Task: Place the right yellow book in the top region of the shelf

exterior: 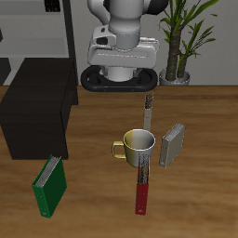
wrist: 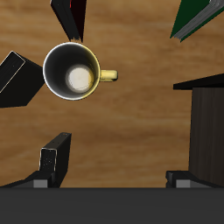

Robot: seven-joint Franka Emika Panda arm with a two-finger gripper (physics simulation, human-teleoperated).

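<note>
Right yellow book (exterior: 149, 111) (wrist: 54, 158): thin, tan-yellow cover, standing upright on the bench with its narrow edge toward the front, just behind the mug and apart from it. Shelf (exterior: 37, 113) (wrist: 208, 122): low, wide, matte black box with a flat top, well apart from the book, off to one side.

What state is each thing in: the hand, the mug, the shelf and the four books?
hand: open, empty
mug: upright, empty
right yellow book: closed, upright, not on the shelf
grey book: closed, upright
green book: closed, upright
red book: closed
shelf: visible top bare
</note>
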